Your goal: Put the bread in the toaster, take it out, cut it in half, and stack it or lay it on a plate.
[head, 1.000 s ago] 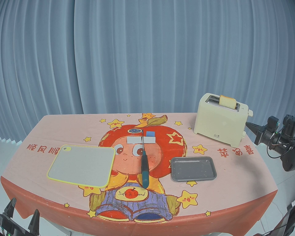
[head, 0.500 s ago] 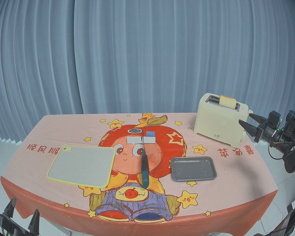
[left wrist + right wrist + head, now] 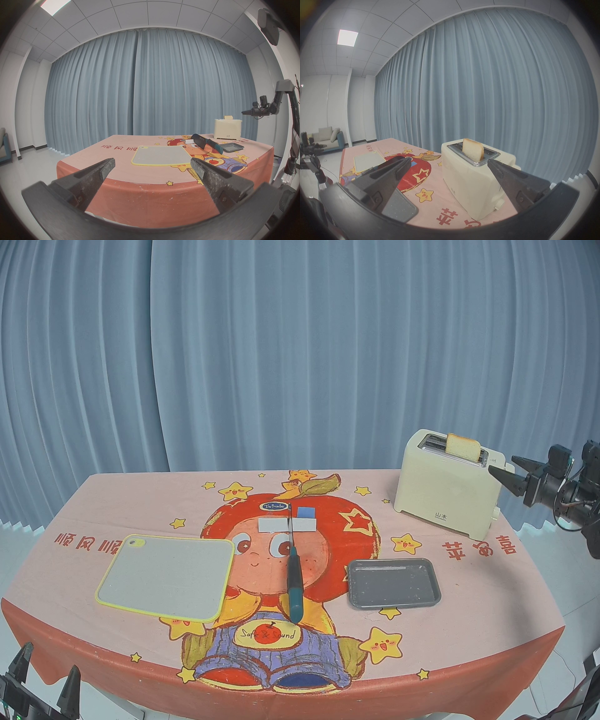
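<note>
Right tool (image 3: 501, 464), its fingers spread wide and holding nothing, hangs in the air just beside the right end of the toaster (image 3: 445, 490), about level with the toaster's top. One slice of bread (image 3: 463, 447) stands in the toaster's slot, leaning a little, its upper part poking above the rim. The toaster sits at the far right of the tabletop (image 3: 125, 502). Nearer the robot lie a grey plate (image 3: 394, 583), a knife (image 3: 294, 580) in the middle and a cutting board (image 3: 166, 576) to the left. Left tool (image 3: 50, 657), also spread and empty, sits low off the near left corner.

Watch your approach. Coming in from the side, a finger may catch the toaster's edge and shove the light toaster across the tabletop. If you pinch only the thin top crust, the slice may slip back down. Squeeze hard and the soft bread may crush or tear. Pull at a slant and it may jam in the slot.
</note>
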`<state>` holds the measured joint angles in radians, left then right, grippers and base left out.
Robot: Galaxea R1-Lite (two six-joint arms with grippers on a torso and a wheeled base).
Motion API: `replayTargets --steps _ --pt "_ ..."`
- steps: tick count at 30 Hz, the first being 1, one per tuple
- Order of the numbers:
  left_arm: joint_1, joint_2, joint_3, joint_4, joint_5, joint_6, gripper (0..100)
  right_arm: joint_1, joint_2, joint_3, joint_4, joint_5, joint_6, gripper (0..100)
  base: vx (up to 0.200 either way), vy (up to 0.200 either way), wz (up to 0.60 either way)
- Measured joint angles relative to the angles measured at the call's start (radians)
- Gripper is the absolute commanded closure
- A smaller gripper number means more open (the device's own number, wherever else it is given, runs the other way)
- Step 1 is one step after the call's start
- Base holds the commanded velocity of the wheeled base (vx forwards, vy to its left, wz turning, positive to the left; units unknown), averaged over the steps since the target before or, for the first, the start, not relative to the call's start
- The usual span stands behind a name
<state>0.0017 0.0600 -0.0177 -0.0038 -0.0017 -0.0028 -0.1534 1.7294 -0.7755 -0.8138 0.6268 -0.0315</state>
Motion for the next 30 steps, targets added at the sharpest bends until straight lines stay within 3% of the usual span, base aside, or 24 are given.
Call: replayTargets --steps 6,15,20,30 --pt "0.001 0.000 0.000 0.000 0.000 0.000 0 -0.023 -0.040 -0.090 0.154 0.007 -0.005 0 0.000 0.000 0.00" --pt "0.001 0.000 0.000 0.000 0.000 0.000 0 -0.082 -0.084 -0.139 0.202 0.013 -0.027 0 0.000 0.000 0.00" --pt "0.001 0.000 0.000 0.000 0.000 0.000 0 -0.080 -0.091 -0.178 0.279 0.027 -0.027 0 0.000 0.000 0.00" --pt "0.001 0.000 0.000 0.000 0.000 0.000 0 -0.033 -0.020 -0.374 0.429 0.057 -0.025 0 0.000 0.000 0.00"
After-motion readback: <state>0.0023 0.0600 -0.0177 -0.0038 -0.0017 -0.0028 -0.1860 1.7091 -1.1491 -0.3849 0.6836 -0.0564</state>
